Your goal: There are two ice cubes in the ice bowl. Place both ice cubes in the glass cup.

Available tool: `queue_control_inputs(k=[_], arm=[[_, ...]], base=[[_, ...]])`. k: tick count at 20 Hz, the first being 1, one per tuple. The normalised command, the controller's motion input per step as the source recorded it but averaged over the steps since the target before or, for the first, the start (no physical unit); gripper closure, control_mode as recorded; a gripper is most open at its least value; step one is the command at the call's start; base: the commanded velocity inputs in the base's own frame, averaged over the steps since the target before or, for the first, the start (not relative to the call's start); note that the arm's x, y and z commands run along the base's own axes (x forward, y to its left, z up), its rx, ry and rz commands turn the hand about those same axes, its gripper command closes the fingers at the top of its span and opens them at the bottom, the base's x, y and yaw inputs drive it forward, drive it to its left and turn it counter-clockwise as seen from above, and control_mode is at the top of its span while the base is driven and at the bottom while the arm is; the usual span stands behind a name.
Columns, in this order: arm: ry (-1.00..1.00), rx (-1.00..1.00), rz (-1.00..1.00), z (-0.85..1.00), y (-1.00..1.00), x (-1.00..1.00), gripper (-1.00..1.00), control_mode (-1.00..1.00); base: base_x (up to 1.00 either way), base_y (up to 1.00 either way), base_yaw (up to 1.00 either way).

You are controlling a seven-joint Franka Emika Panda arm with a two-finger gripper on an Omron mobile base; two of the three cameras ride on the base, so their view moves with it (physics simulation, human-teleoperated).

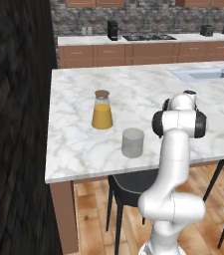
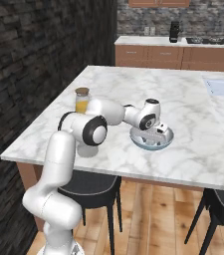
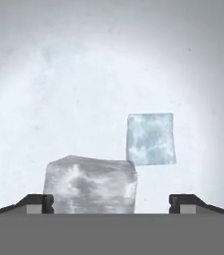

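Dark brick wall point(image 1: 14, 124) left; wood cabinets point(image 1: 133, 52) behind. White marble island point(image 1: 83, 144) carries juice carafe point(image 1: 102, 109), glass cup point(image 1: 132, 142) near front edge, ice bowl point(image 2: 166, 141). Gripper point(image 3: 111, 201) inside bowl, fingers apart, straddling near ice cube point(image 3: 91, 184); second cube point(image 3: 151, 138) beyond, corners touching.

Two ice cubes in pale bowl point(image 3: 83, 60), nearer cube point(image 3: 90, 184) between hand point(image 3: 111, 203) fingertips, farther cube point(image 3: 151, 138) beyond

Arm stretched forward and low, claw point(image 3: 111, 201) pointing down, jaws apart
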Motion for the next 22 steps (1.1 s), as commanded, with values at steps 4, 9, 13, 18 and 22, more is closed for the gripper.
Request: queue_control_inputs(k=[4, 9, 13, 18, 22], arm=[[0.0, 0.0, 0.0, 0.0, 0.01, 0.0, 1.0, -1.0], [0.0, 0.02, -0.04, 0.47, 0.07, -0.15, 1.0, -1.0], [-0.12, 0.1, 0.0, 1.0, 0.43, -0.75, 1.0, -1.0], [-0.15, 0.02, 0.0, 0.97, 0.98, -0.81, 1.0, -1.0], [-0.06, 0.0, -0.03, 1.0, 1.0, -0.46, 1.0, -1.0]], base=[[0.0, 0.0, 0.0], [0.0, 0.0, 0.0], [0.0, 0.0, 0.0], [0.0, 0.0, 0.0], [0.0, 0.0, 0.0]])
